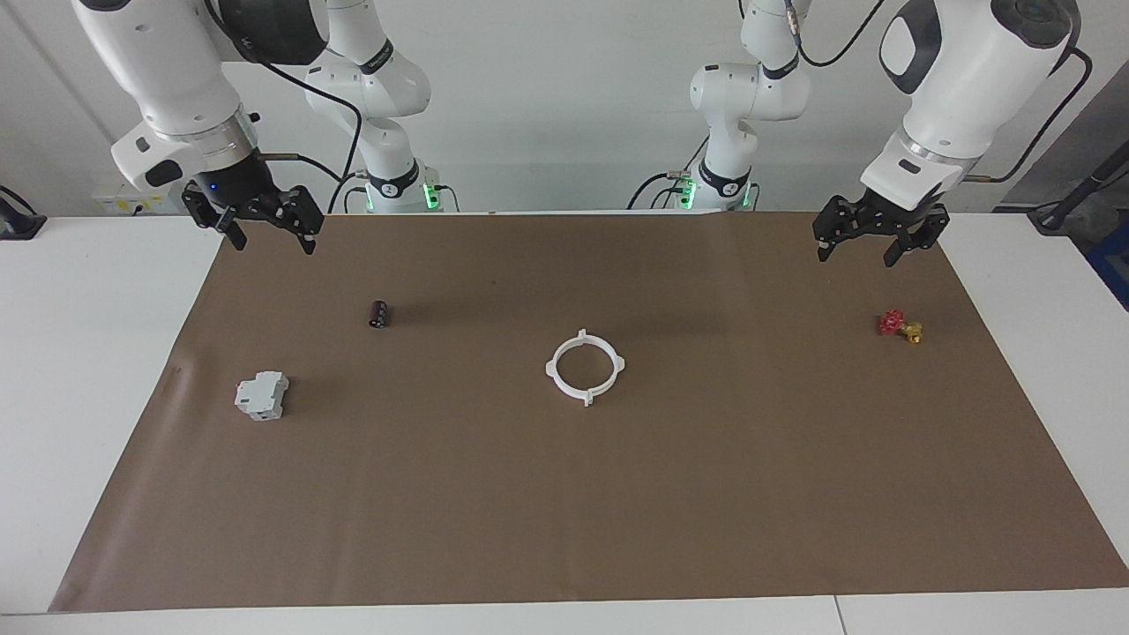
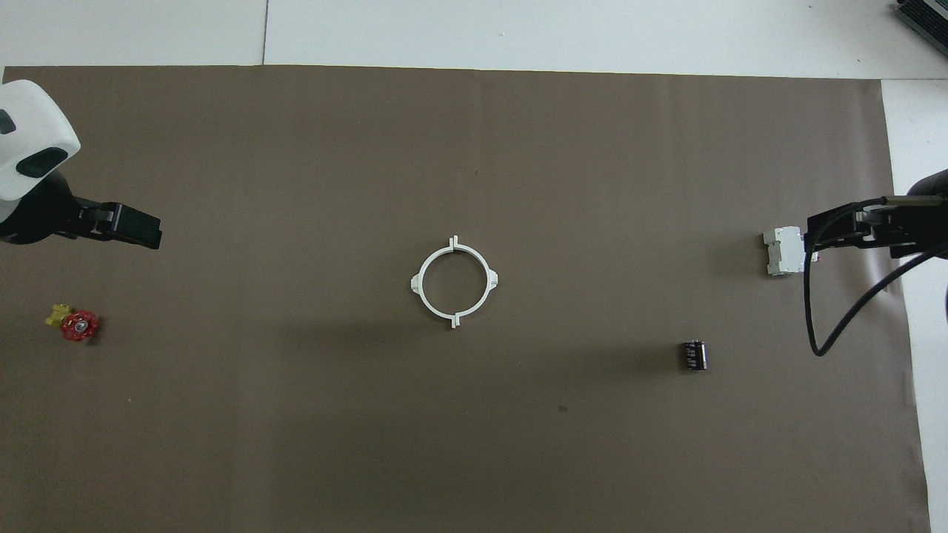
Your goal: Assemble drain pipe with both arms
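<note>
The drain pipe [image 1: 551, 370] lies flat in the middle of the brown mat as one closed white ring [image 2: 453, 318] with small tabs around its rim. No gripper touches it. My left gripper [image 1: 856, 257] hangs open in the air over the mat's corner at the left arm's end, above the small valve; in the overhead view the left gripper [image 2: 133, 229] shows beside its white wrist. My right gripper [image 1: 273, 247] hangs open over the mat's corner at the right arm's end, and in the overhead view the right gripper [image 2: 833, 231] overlaps the boxy block's edge. Both grippers hold nothing.
A grey-white boxy block [image 1: 262, 395] [image 2: 781, 250] and a small black cylinder [image 1: 379, 314] [image 2: 694, 354] lie toward the right arm's end. A red-and-yellow valve [image 1: 900, 325] [image 2: 74, 323] lies toward the left arm's end. The brown mat [image 1: 564, 511] covers most of the white table.
</note>
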You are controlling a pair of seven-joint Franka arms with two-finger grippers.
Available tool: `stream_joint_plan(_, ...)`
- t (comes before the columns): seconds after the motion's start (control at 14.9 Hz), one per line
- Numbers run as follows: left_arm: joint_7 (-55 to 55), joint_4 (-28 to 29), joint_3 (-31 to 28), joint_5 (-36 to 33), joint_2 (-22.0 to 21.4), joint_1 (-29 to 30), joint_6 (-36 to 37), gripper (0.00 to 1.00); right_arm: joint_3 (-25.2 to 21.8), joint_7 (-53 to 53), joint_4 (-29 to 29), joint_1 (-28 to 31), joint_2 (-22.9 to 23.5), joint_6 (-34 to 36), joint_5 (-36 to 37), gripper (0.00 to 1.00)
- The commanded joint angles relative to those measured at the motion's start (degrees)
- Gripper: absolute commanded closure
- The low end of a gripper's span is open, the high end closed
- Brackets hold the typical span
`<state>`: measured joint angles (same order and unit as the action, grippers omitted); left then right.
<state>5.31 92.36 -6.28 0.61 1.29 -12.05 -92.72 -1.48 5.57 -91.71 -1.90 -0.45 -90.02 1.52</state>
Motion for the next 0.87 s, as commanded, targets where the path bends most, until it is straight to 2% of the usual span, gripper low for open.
stream_joint_plan(0.0, 0.76, 2.21, 0.31, 1.06, -2.09, 0.54, -2.10, 0.00, 0.16, -1.00, 0.57, 0.49, 0.19, 0.98, -0.11, 0.00)
stream_joint_plan(0.2, 0.49, 1.42, 0.39, 1.06, -1.47, 0.54, -5.27, 0.00, 0.16, -1.00, 0.57, 0.49, 0.19, 0.98, -0.11, 0.00)
stream_joint_plan(0.8, 0.49, 1.86, 0.39, 1.06, -1.73, 0.54, -4.75, 0.00, 0.16, -1.00, 0.57, 0.49, 0.19, 0.98, -0.11, 0.00)
